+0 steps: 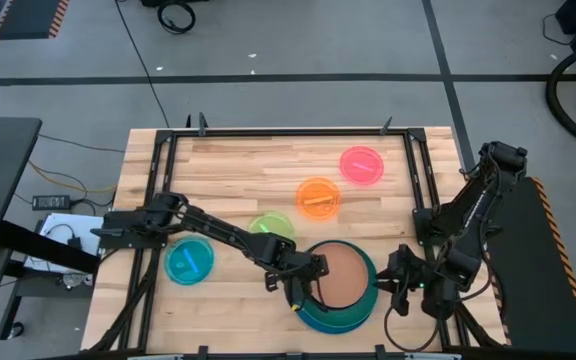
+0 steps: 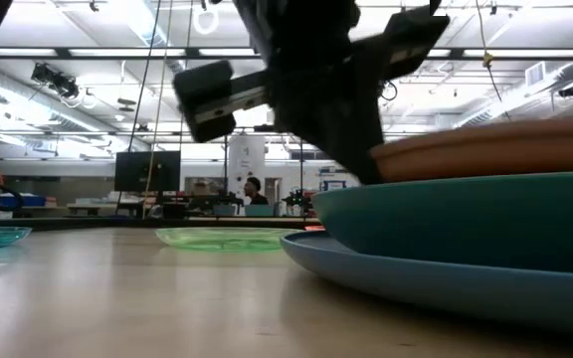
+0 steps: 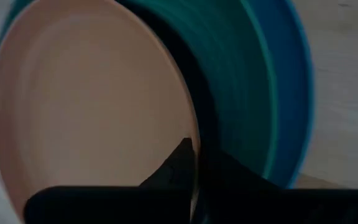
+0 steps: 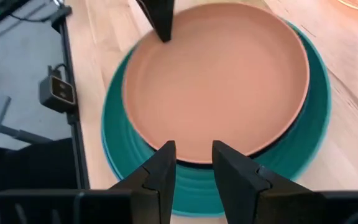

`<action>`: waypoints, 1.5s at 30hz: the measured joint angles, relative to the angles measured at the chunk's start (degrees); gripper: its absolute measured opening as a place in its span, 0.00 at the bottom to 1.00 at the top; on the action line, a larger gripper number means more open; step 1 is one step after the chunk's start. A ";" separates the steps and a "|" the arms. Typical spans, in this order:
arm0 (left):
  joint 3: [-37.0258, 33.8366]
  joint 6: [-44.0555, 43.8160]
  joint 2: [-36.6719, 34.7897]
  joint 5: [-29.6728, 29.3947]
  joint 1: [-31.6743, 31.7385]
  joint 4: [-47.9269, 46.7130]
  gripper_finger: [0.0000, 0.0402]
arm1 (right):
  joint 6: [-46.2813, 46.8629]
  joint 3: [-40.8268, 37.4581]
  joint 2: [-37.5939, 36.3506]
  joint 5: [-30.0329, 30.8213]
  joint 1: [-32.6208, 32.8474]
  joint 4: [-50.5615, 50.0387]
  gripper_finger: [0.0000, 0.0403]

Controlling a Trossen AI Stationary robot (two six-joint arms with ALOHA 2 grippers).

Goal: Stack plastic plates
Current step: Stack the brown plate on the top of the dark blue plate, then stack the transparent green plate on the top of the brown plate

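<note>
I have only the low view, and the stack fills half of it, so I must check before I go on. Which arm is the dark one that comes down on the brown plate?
Observer: It is the left arm. The left gripper is at the rim of the tan-brown plate, which lies on top of the stack.
Operator: And where is the other arm? I do not see it.
Observer: The right gripper is at the opposite side of the stack, with its jaws apart and nothing between them.
Operator: How many small plates lie loose?
Observer: Four: the pink plate, the orange plate, the lime-green plate and the cyan plate, each alone on the table.
</note>
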 joint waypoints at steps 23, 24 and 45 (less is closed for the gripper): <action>0.07 -36.73 -1.15 -27.57 -7.33 -5.72 0.39 | -8.78 -0.02 0.02 1.54 -1.74 -0.57 0.28; 0.06 -39.18 -1.14 -29.07 -7.87 -6.80 0.39 | -9.78 -0.02 0.02 1.54 -2.24 -0.55 0.28; 0.05 -85.31 -2.79 -31.43 -11.72 -36.04 0.37 | -44.11 -0.04 0.13 4.13 -15.17 8.22 0.28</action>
